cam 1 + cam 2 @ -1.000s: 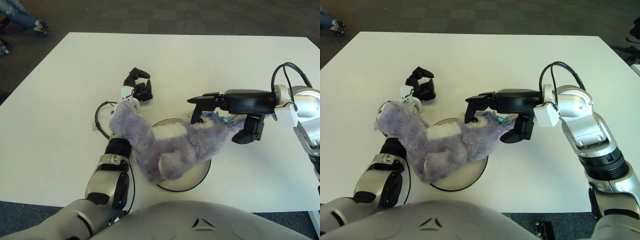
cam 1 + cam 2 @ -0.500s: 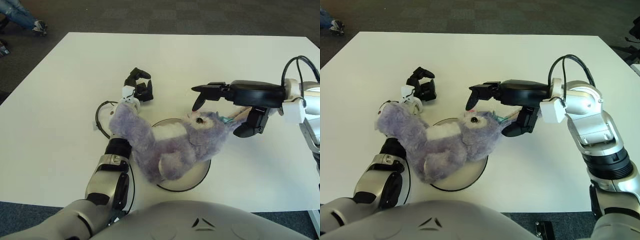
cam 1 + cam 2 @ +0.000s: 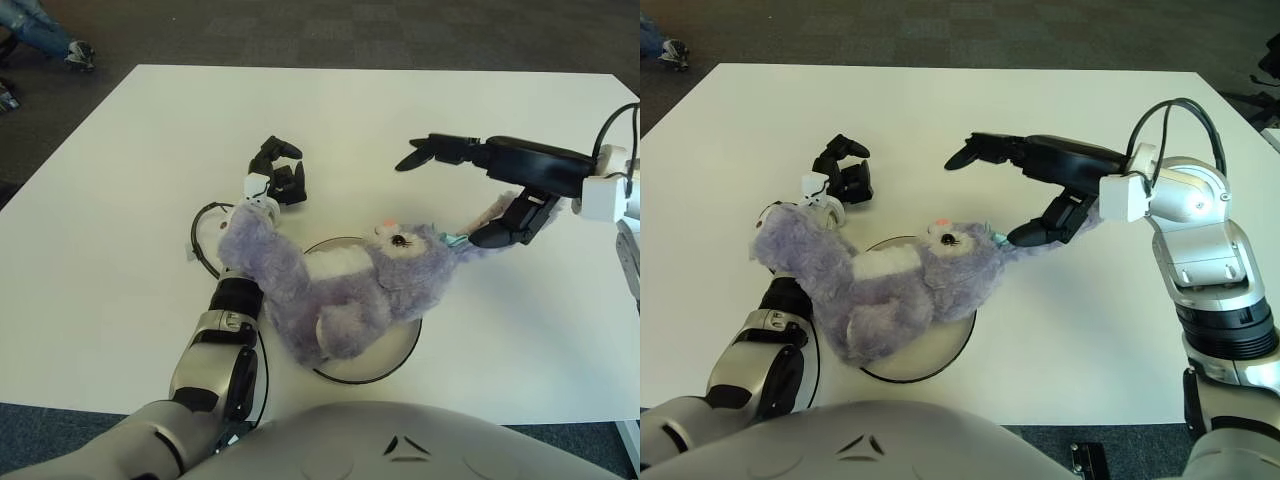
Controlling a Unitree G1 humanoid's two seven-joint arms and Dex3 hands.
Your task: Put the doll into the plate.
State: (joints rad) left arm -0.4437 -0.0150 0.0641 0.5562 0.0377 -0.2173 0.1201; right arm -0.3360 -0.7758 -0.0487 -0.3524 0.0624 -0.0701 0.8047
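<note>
Right hand (image 3: 1025, 190), fingers spread and empty, hovers above and right of the one purple plush doll (image 3: 890, 285). We see its long axis run left-right across the one plate (image 3: 940, 355), head nearest this hand. Left hand (image 3: 845, 172), fingers curled, shows beyond the doll's far end.

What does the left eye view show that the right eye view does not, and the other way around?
The left eye view shows more of a jeans leg at its top left corner. Only the right eye view shows the whole right forearm down to the elbow. Both show the purple doll lying across the plate on the white table, the open right hand above the doll's head, and the left hand beyond the doll's foot.
</note>
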